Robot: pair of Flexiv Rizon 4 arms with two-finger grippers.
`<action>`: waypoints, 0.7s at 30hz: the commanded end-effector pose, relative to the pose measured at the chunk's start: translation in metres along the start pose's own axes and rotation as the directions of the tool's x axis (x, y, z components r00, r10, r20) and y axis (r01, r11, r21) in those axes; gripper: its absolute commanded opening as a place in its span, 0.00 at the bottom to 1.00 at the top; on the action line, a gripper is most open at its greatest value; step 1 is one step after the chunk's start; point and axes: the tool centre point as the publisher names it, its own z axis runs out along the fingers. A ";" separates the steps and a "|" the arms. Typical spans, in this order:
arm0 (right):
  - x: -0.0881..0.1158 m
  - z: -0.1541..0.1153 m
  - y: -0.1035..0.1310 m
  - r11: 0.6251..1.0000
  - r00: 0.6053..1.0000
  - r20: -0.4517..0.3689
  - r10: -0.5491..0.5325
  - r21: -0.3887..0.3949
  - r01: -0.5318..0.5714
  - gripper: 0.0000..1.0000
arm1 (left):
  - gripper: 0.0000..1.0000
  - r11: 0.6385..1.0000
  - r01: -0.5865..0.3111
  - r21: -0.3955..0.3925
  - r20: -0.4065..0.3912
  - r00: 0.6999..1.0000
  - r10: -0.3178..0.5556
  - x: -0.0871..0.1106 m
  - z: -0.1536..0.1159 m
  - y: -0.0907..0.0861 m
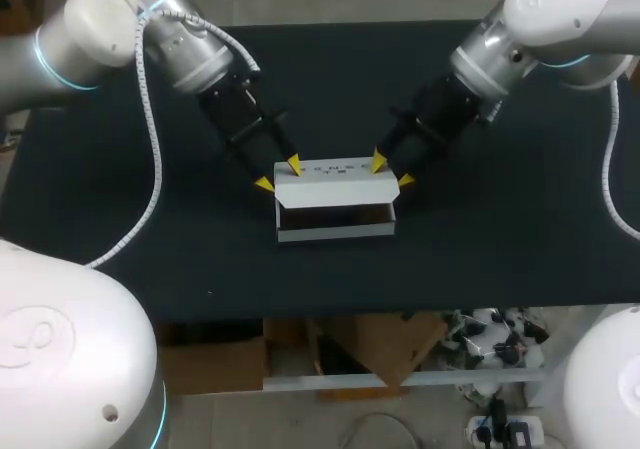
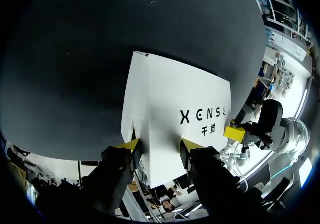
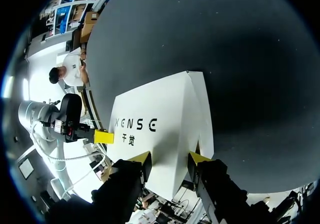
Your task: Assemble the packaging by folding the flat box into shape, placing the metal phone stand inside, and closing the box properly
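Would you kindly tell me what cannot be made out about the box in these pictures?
- Head view: inside the box there is only dark shadow under the raised lid, so whether the phone stand lies there cannot be told.
- Wrist views: only the box's printed top and one side panel show; its opening is out of sight.
- Head view: the left gripper and right gripper cover the box's far corners.

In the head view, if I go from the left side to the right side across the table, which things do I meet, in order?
left arm → left claw → white box → right claw → right arm
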 end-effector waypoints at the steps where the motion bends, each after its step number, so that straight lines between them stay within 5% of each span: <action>1: 0.005 0.001 0.002 1.000 1.000 0.001 -0.001 0.009 0.001 0.49 | 0.50 1.000 0.002 -0.005 0.006 1.000 -0.002 0.006 0.000 -0.001; 21: 0.005 0.000 0.005 1.000 1.000 0.000 0.007 0.023 -0.007 0.49 | 0.49 1.000 0.011 -0.017 0.013 1.000 -0.011 0.009 -0.002 -0.005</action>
